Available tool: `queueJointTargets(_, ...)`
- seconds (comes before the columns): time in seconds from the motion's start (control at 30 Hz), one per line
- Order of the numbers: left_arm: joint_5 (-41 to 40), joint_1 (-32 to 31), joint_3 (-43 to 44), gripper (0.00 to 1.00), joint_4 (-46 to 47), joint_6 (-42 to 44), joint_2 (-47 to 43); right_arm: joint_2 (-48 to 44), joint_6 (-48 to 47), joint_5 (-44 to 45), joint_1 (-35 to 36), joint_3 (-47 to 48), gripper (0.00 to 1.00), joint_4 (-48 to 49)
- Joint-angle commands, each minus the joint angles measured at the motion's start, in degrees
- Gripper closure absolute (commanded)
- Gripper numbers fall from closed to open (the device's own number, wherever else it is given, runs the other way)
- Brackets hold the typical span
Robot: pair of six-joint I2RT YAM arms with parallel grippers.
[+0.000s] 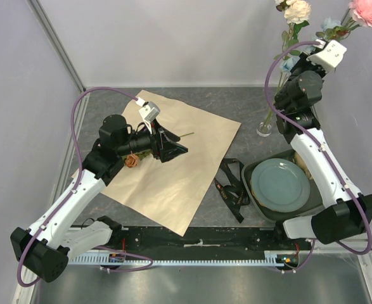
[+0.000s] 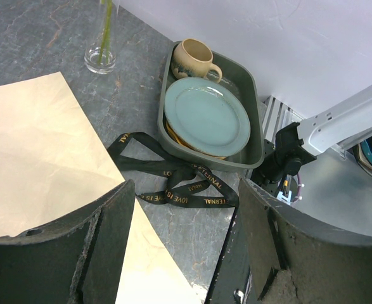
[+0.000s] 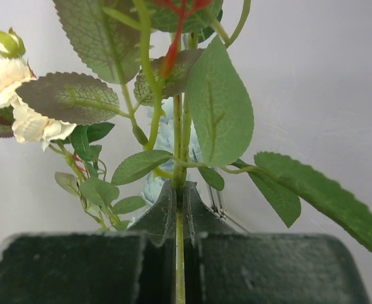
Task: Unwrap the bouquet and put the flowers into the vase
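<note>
The right pincer (image 3: pixel 177 201) was clamped on a thin green stem of the flowers (image 1: pixel 298 11), held high at the far right above the vase (image 1: pixel 264 129), in which green stems stood. It was judged best that the stem be kept upright, lowered straight and released only once resting inside — the narrow vase could easily be tipped. The left pincer (image 1: pixel 173 151) stood apart over the paper (image 1: pixel 192 183), near a rust-orange rose (image 1: pixel 131 161) — not yet taken.

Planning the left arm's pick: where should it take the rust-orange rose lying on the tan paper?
Probably take the rust-orange rose by its thin green stem, from straight above, jaws across it: it lies flat on the tan kraft paper.
</note>
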Motion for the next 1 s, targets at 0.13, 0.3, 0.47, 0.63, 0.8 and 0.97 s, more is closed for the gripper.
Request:
queueJointTargets(0.13,0.76,-0.23,1.89,0.27,0.66,1.81,-0.05,1.94,-0.75,-2.74,-0.13,2.26,1.0,-0.79)
queueJointTargets(0.3,0.84,-0.23,1.89,0.27,0.66,1.81,-0.05,3.26,-1.63,-4.94,-0.13,2.96,1.0,-2.29)
queueJointTargets(0.47,0.84,-0.23,1.89,0.27,0.66,1.9,0.03,4.31,-2.85,-6.7,-0.13,2.96,1.0,-2.47)
queueJointTargets(0.63,0.84,-0.23,1.89,0.27,0.57,1.81,0.03,5.89,-4.88,-9.16,-0.13,3.66,1.0,-2.12)
queueJointTargets(0.8,0.84,-0.23,1.8,0.27,0.66,1.81,-0.05,7.3,-6.81,-12.23,-0.13,4.1,1.0,-2.03)
queueJointTargets(0.97,0.84,-0.23,1.8,0.27,0.66,1.81,-0.05,8.62,-7.52,-13.2,-0.13,4.81,1.0,-2.73)
